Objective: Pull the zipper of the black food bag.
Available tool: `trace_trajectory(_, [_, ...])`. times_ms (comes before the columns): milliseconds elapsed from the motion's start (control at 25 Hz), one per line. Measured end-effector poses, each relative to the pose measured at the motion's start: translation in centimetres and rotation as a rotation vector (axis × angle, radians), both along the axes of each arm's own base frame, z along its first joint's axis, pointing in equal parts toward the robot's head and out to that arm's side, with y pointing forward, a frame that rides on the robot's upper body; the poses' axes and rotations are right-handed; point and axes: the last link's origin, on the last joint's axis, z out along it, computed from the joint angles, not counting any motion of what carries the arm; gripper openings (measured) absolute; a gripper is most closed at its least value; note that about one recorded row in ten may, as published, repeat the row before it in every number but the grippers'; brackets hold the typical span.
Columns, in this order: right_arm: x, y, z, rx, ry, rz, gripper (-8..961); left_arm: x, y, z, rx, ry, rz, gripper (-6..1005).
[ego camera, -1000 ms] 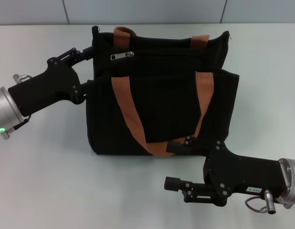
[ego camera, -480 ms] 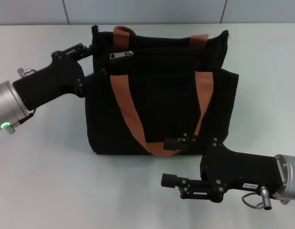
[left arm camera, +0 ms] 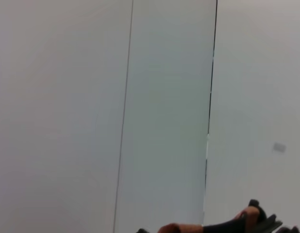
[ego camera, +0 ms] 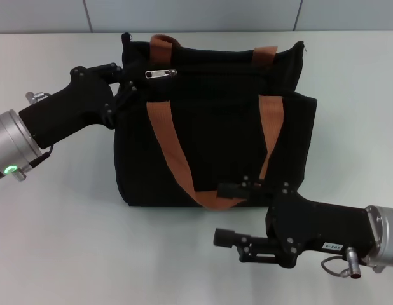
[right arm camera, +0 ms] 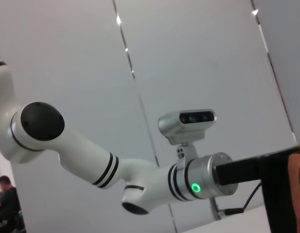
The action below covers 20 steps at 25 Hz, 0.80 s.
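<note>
Black food bag [ego camera: 215, 121] lying flat on the white table [ego camera: 69, 241], mouth toward the far wall, 2 orange-brown strap handles [ego camera: 171, 149] running down its front face toward the robot. Zipper [ego camera: 161, 74], a small silver pull tab, resting on the black track near the bag's upper left corner, just above the nearer strap's top end.

Left gripper [ego camera: 125, 79] reaching in from the left at the bag's upper left corner, fingers spread apart and pressed against the fabric edge, 1 finger at the top rim and the other slightly lower on the side. Nothing pinched between them; pull tab lying just beside the fingertips, apart from them.

Right gripper [ego camera: 229, 215] sitting low at the bag's near edge, jaws wide open, holding nothing. Upper finger [ego camera: 238, 189] touching or overlapping the bottom loop of the strap; lower finger [ego camera: 229, 239] lying over bare table in front of the bag.

Left wrist view: mostly pale wall panels, with a sliver of the bag's rim [left arm camera: 223, 227] and an orange strap end [left arm camera: 251, 213] at 1 edge.

Right wrist view: white left arm [right arm camera: 91, 160] with a green ring light [right arm camera: 194, 188], plus a strip of black fabric and orange strap [right arm camera: 296, 184] at the side.
</note>
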Motion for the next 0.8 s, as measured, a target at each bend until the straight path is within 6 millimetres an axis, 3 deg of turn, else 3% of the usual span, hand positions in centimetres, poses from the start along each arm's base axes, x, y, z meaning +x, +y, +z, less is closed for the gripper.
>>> trace_trajectory(160, [0.1, 0.1, 0.3, 0.025, 0.031, -0.035, 733, 0.8, -0.1, -0.1, -0.008, -0.055, -0.018, 292])
trace_trajectory(320, [0.3, 0.2, 0.9, 0.053, 0.068, -0.085, 732, 2.3, -0.2, -0.2, -0.033, -0.110, -0.076, 68])
trace_trajectory(800, [0.9, 0.6, 3.0, 0.163, 0.228, -0.226, 729, 5.4, 1.1, -1.7, -0.020, -0.195, -0.122, 22])
